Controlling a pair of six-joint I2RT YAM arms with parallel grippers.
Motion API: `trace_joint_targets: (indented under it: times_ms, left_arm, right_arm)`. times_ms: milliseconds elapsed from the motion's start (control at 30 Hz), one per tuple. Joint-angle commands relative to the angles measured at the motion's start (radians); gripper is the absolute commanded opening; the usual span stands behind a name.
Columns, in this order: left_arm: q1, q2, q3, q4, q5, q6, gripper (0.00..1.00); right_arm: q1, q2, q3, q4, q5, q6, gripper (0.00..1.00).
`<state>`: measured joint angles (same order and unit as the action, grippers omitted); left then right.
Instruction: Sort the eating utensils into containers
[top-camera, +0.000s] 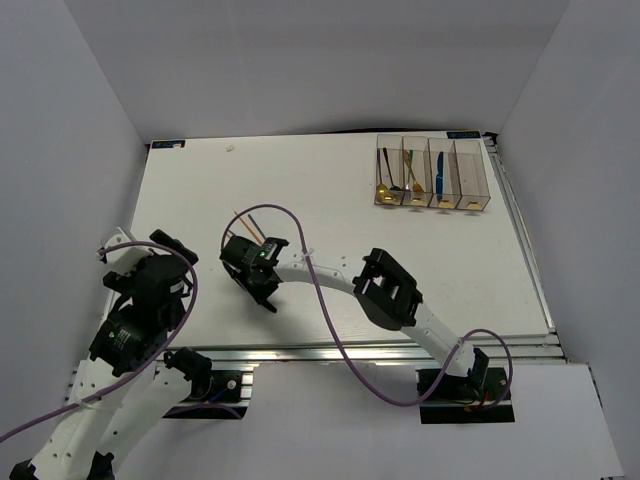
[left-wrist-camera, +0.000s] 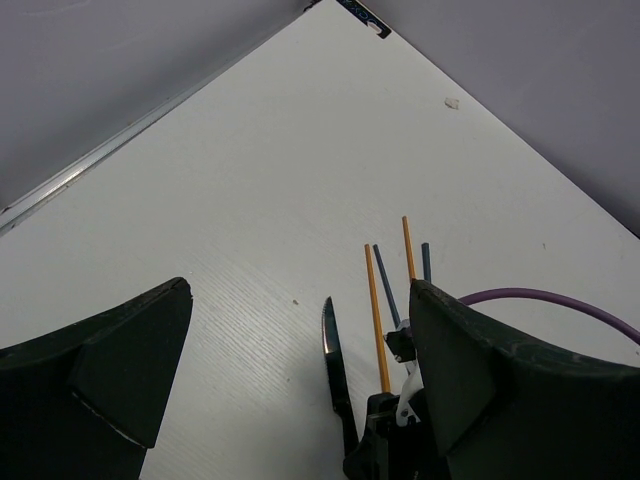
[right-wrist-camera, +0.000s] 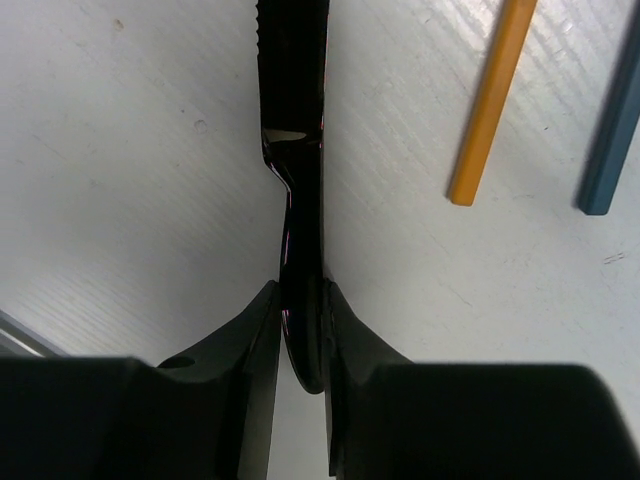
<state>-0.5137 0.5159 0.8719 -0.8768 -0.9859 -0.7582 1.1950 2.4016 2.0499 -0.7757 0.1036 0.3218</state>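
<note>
My right gripper (top-camera: 252, 265) is shut on the handle of a black knife (right-wrist-camera: 295, 120) that lies flat on the white table; my jaws (right-wrist-camera: 302, 330) pinch it edge-on. The knife's blade also shows in the left wrist view (left-wrist-camera: 335, 350). Just beyond it lie two orange chopsticks (left-wrist-camera: 375, 310) and two blue chopsticks (left-wrist-camera: 385, 285); ends of one orange chopstick (right-wrist-camera: 490, 100) and one blue chopstick (right-wrist-camera: 612, 130) show in the right wrist view. My left gripper (left-wrist-camera: 300, 380) is open and empty, left of the knife. The clear containers (top-camera: 432, 172) stand at the far right and hold some cutlery.
White walls enclose the table on three sides. A purple cable (top-camera: 320, 300) loops over the right arm. A small white speck (left-wrist-camera: 452, 102) lies near the far wall. The table's front edge is a metal rail (top-camera: 380, 352).
</note>
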Motion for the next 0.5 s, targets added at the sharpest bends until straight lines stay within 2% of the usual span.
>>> trace_joint_targets:
  times_ms: [0, 233, 467]
  left_arm:
    - [-0.003, -0.011, -0.013, 0.027, 0.006, 0.014, 0.98]
    - [-0.003, 0.004, -0.017, 0.032, 0.007, 0.011, 0.98]
    - [-0.003, -0.056, -0.025, 0.028, -0.005, -0.001, 0.98]
  right_arm:
    - [0.017, 0.07, -0.118, -0.087, -0.084, -0.009, 0.0]
    - [0.012, -0.047, -0.031, -0.079, 0.005, 0.013, 0.0]
    - [0.002, -0.225, -0.224, 0.029, 0.054, 0.054, 0.0]
